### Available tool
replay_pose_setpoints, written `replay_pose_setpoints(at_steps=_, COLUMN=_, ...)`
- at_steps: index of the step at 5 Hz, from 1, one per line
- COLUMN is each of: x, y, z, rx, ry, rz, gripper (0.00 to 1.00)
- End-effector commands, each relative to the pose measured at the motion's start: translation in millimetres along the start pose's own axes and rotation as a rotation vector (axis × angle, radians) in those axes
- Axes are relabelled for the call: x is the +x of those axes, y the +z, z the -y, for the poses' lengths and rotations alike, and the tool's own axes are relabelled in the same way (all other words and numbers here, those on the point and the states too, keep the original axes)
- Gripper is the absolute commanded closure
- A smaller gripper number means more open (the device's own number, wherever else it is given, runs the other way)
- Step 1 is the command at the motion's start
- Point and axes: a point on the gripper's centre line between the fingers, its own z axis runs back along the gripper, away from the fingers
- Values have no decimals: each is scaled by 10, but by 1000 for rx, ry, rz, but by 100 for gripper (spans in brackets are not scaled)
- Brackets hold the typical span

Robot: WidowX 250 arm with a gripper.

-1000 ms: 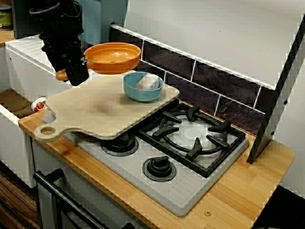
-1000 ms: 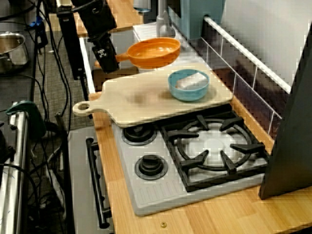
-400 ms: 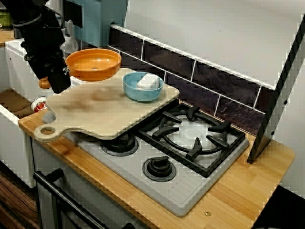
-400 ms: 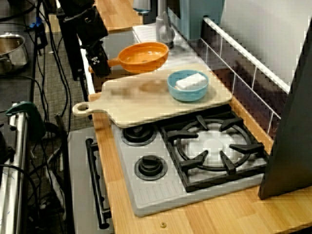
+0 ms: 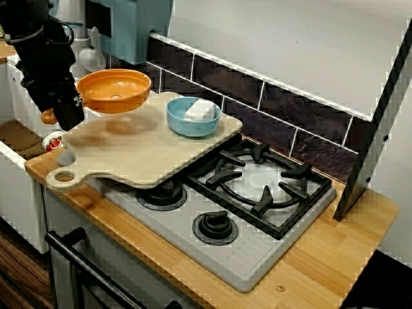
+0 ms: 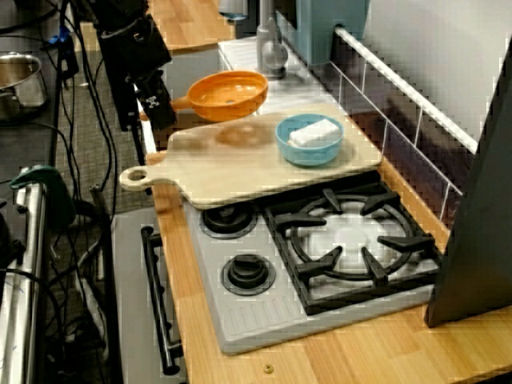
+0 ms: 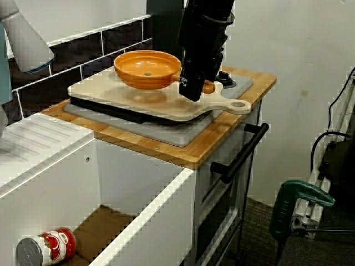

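The claw (image 5: 65,111) is clamping, as far as the dark fingers show, the stub handle of the orange pan (image 5: 114,90), which is hovering over the cutting board's (image 5: 138,154) left end. The pan is likely light, rigid and slick, and is hanging off-centre from that handle. A blue bowl (image 5: 193,119) is sitting further right.

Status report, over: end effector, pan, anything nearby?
End effector shut on handle of shallow round orange pan. Pan held above pale wooden cutting board, off its surface. Blue bowl beside it, apart.
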Motion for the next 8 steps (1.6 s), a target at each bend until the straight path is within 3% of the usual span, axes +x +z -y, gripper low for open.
replay_pose_setpoints(at_steps=1, x=9, y=-8, z=-76, rx=26, ry=11, rz=15, gripper=70)
replay_pose_setpoints(at_steps=2, x=8, y=-10, z=-72, rx=19, ry=9, rz=15, gripper=0)
replay_pose_setpoints(at_steps=5, x=60, y=-7, z=-64, rx=9, ry=10, rz=11, gripper=0)
replay_pose_setpoints(at_steps=7, x=319, y=226, z=166, rx=-43, ry=-52, rz=59, gripper=0)
replay_pose_setpoints(at_steps=8, x=425, y=243, z=238, rx=-72, ry=-58, rz=93, gripper=0)
